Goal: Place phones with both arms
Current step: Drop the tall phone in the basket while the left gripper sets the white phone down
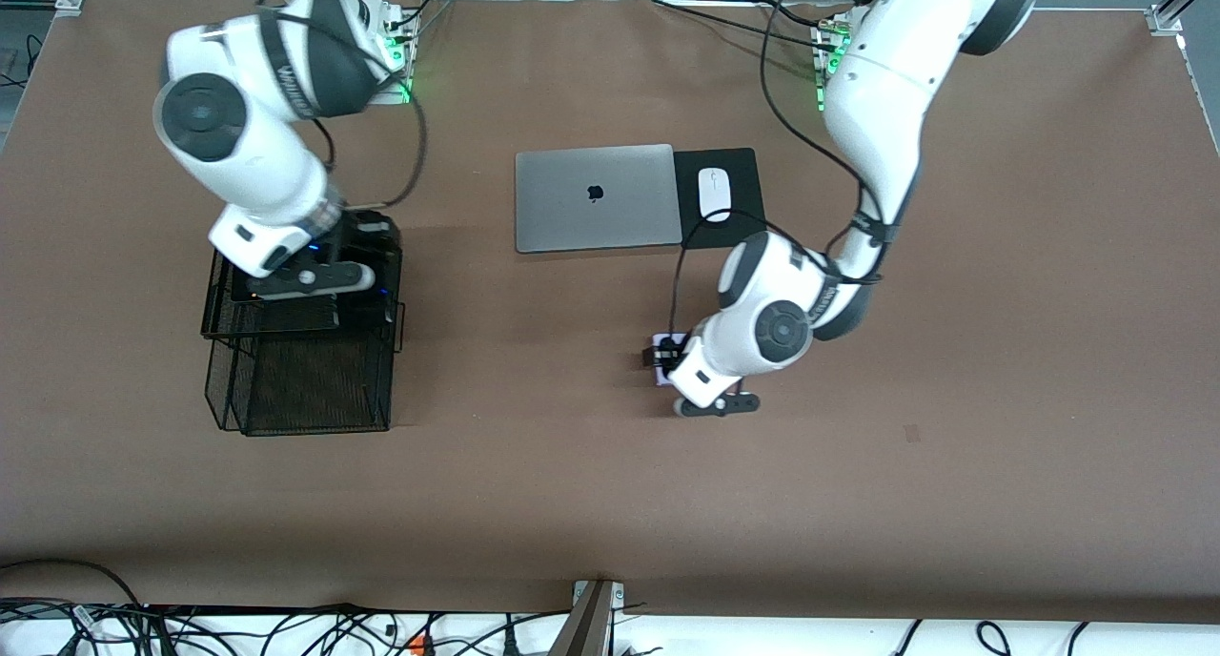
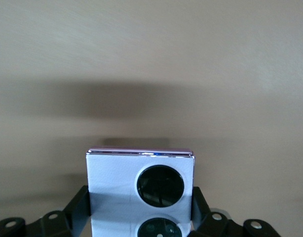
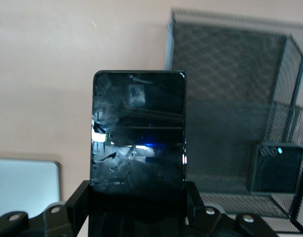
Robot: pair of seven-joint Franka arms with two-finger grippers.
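Right claw (image 3: 136, 217) grips the long slim black slab phone (image 3: 138, 131) lengthwise over the black wire-mesh tray (image 1: 295, 389); left claw (image 2: 141, 217) clamps the lilac-white flip phone (image 2: 140, 190)

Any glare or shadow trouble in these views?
Right wrist view: the slab phone screen mirrors room lights and a blue glint. Left wrist view: the lilac phone reflects on itself near the tool; soft shadow band on the table. Front view: even light, mild arm shadows.
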